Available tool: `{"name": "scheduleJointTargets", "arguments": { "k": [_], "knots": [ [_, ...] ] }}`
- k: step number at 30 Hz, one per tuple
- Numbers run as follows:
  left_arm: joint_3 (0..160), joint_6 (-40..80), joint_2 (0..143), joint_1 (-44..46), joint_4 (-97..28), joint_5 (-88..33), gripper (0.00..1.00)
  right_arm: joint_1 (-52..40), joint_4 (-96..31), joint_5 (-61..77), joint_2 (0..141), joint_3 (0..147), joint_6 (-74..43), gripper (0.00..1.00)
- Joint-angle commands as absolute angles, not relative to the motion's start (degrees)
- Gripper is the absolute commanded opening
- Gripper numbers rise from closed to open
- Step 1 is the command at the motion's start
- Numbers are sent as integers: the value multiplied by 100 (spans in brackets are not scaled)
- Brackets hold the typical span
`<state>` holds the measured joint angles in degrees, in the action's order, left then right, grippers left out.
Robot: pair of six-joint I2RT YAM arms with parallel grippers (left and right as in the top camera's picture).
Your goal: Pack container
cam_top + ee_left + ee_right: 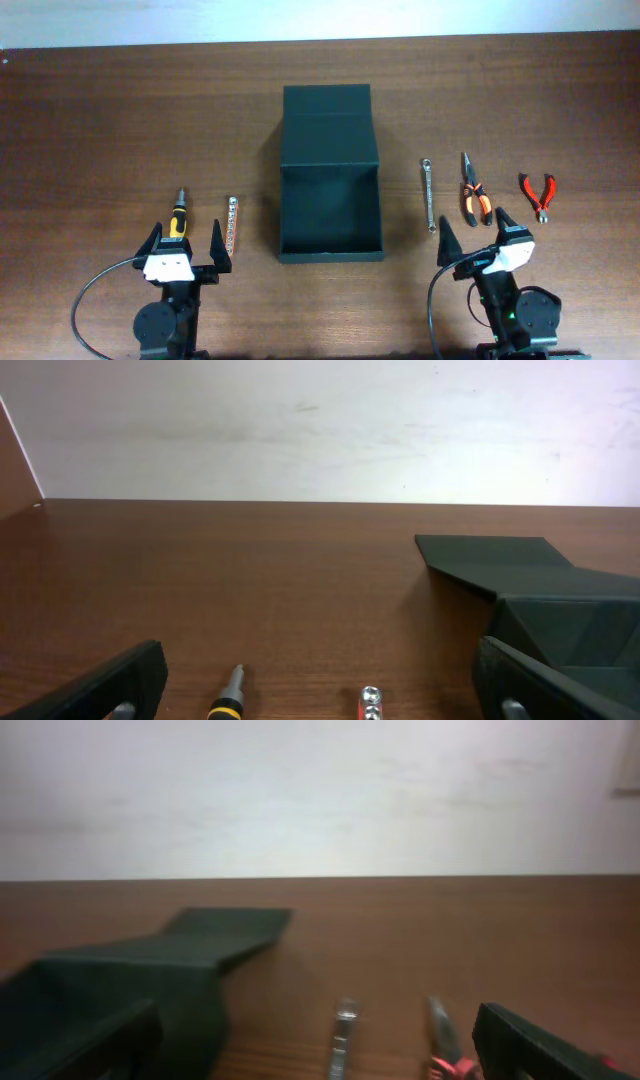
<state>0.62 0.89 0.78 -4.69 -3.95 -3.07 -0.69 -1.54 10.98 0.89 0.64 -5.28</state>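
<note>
The container point(330, 212), a dark matte box, stands open at the table's middle, its flap lid point(327, 118) laid back and its inside bare. My left gripper point(187, 236) is open at the front left, over a yellow-and-black screwdriver point(178, 214) and beside a red bit holder point(231, 224). In the left wrist view the screwdriver point(228, 698) and the bit holder point(369, 702) lie between the wide fingers point(118, 682), with the container point(565, 605) at the right. My right gripper point(476, 228) is open at the front right, holding nothing.
Right of the box lie a silver wrench point(427, 194), orange-handled long-nose pliers point(473, 193) and red-handled cutters point(538, 192). The right wrist view shows the wrench point(343, 1032) and the pliers point(444, 1038) ahead, and the container point(150, 970) at the left. A pale wall runs behind the table.
</note>
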Motion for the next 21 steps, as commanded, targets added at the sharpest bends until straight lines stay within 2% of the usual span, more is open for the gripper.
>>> {"name": "scheduleJointTargets", "arguments": {
  "k": [1, 6, 10, 15, 21],
  "knots": [
    [51, 60, 40, -504, -436, -368, 99, -113, -298, 1997, 69, 445, -674, 99],
    [51, 60, 40, -504, -436, -368, 99, -110, -1723, 913, 521, 1507, -996, 99],
    [51, 60, 40, -504, -436, -368, 99, -113, -2685, 401, 1531, 2740, -1081, 99],
    [51, 60, 40, -504, -436, -368, 99, -113, -3887, 419, 3566, 4340, -991, 99],
    [51, 60, 40, -504, -436, -368, 99, -113, -5994, 882, 6243, 6580, -993, 99]
  ]
}}
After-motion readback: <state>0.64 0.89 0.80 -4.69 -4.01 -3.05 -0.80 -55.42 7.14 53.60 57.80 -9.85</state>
